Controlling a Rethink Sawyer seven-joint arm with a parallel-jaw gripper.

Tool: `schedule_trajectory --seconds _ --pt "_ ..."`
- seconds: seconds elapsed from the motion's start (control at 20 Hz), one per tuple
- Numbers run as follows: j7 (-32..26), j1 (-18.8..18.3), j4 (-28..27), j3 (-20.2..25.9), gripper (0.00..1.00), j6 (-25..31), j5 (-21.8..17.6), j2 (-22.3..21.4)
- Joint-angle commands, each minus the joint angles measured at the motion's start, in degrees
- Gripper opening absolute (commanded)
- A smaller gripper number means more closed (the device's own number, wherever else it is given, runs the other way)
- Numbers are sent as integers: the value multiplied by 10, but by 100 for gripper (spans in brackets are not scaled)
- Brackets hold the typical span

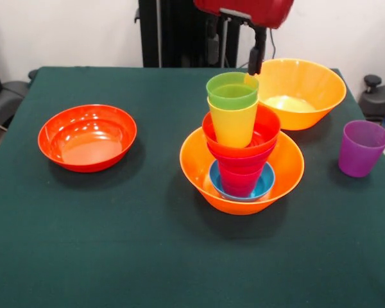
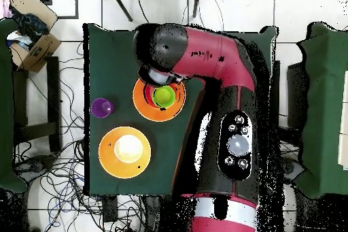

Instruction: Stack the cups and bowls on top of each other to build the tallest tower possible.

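Front view: tower [image 1: 240, 151] sits mid-table, slightly right of centre, on the dark green cloth-covered table [image 1: 115, 244]. Base is a large glossy orange plastic bowl [image 1: 199, 168]. Inside it a small blue bowl [image 1: 264, 186] lies on the bottom, with a crimson-pink tapered cup [image 1: 239, 181] standing in it. Above that a magenta small bowl [image 1: 240, 158], then a red-orange small bowl [image 1: 268, 131], then a yellow tapered tumbler [image 1: 234, 125], with a green tumbler [image 1: 232, 91] nested in it on top. The upper part of the stack leans a bit.

Second large orange bowl [image 1: 301, 91] is at far right, just behind the tower, upright, pale inside bottom. Purple plastic tumbler [image 1: 362, 147] stands upright alone at the right edge, well apart from the tower. Wide shallow red-orange bowl [image 1: 87, 136] sits on the left side, upright, well apart from everything else.

Red arm housing comes in at the top edge; the gripper [image 1: 255, 61] hangs just above the green tumbler's rim, not touching it as far as I can see. Two dark finger-like pieces are visible, spread wide apart.

Overhead view: the arm covers much of the table; the green tumbler [image 2: 164, 96] shows inside the orange base bowl [image 2: 144, 103], with the purple tumbler [image 2: 102, 107] and second orange bowl [image 2: 125, 151] beside it.
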Motion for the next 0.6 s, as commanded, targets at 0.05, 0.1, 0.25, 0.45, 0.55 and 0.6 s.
schedule_trajectory --seconds 0.05,0.1,0.25,0.45,0.55,0.6 --pt "-51 -24 6 30 100 29 -39 -11" --pt "-54 -29 2 30 100 30 -40 -8" --pt "-59 -41 4 32 100 30 -40 -5" --pt "-54 -45 41 34 100 12 -35 -20" --pt "-47 -44 60 34 100 -1 -35 -26" --pt "-43 -44 69 35 100 -5 -32 -29"
